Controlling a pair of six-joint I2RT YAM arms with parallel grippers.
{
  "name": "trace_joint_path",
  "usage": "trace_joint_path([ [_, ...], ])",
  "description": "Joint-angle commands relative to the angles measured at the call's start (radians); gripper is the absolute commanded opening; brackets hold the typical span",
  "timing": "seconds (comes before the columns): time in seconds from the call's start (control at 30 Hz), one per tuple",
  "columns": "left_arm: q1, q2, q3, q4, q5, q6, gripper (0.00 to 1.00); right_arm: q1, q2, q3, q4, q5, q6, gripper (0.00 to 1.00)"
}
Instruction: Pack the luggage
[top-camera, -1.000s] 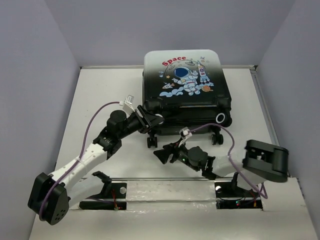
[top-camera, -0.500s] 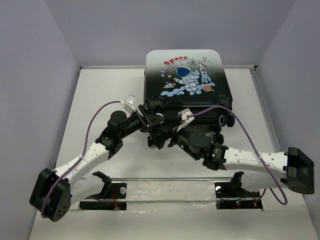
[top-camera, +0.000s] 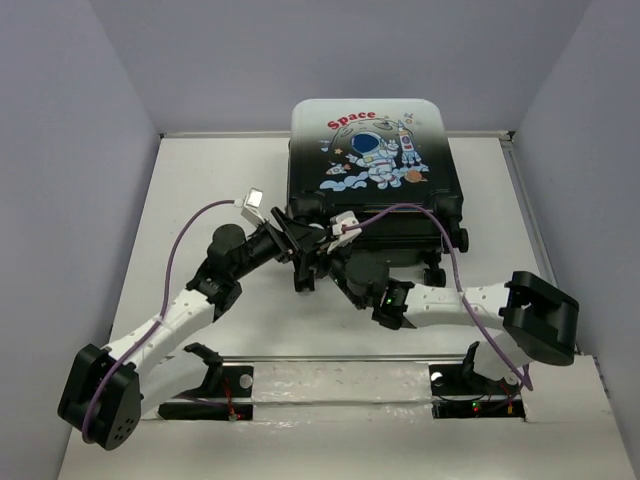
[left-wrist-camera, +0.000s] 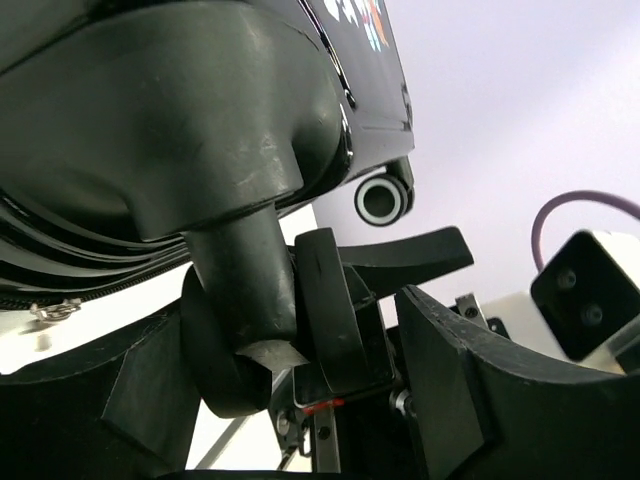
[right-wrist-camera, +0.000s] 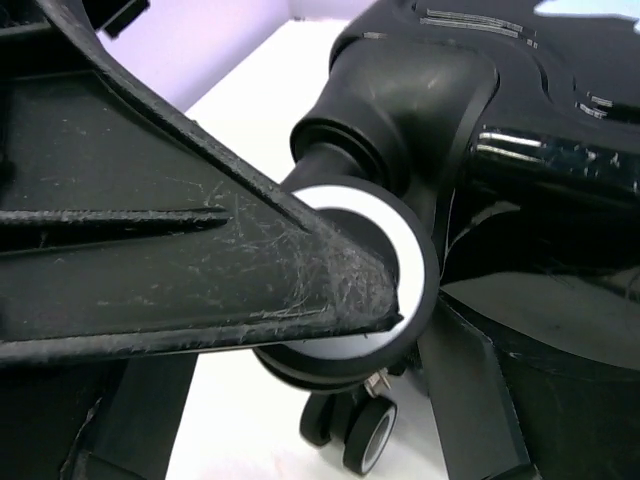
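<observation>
The luggage lies shut and flat at the back centre of the table, astronaut print up and wheels toward me. Both grippers meet at its near-left corner. My left gripper stands open around a black wheel and its stem. One finger of the right gripper also sits between those jaws. My right gripper is open, with the white-hubbed wheel between its fingers. Whether a finger touches that wheel does not show. The luggage shell fills the upper right of the right wrist view.
A lower pair of wheels rests on the white table. Another white-hubbed wheel shows at the luggage's far corner. Grey walls close in the table on three sides. Black brackets stand along the front rail.
The right arm has swung from the table's front up and left to the luggage's near-left wheel. The left jaws have widened around that wheel. The luggage has shifted slightly.
</observation>
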Motion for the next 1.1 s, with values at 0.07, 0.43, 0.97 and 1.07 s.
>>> trace_joint_path([
  [0.07, -0.003, -0.058, -0.001, 0.155, 0.060, 0.029, 0.79, -0.011, 0.073, 0.106, 0.347, 0.147, -0.099, 0.90],
  [0.43, 0.011, -0.094, 0.005, 0.010, -0.004, 0.110, 0.78, -0.011, 0.097, 0.106, 0.446, 0.236, -0.133, 0.15],
  [0.97, -0.016, -0.350, -0.304, -0.083, -0.490, 0.289, 0.46, -0.011, -0.001, 0.209, 0.039, 0.034, -0.079, 0.07],
  [1.07, -0.078, -0.242, -0.287, 0.006, -0.517, 0.349, 0.47, -0.011, -0.010, 0.255, -0.039, -0.008, -0.059, 0.07],
])
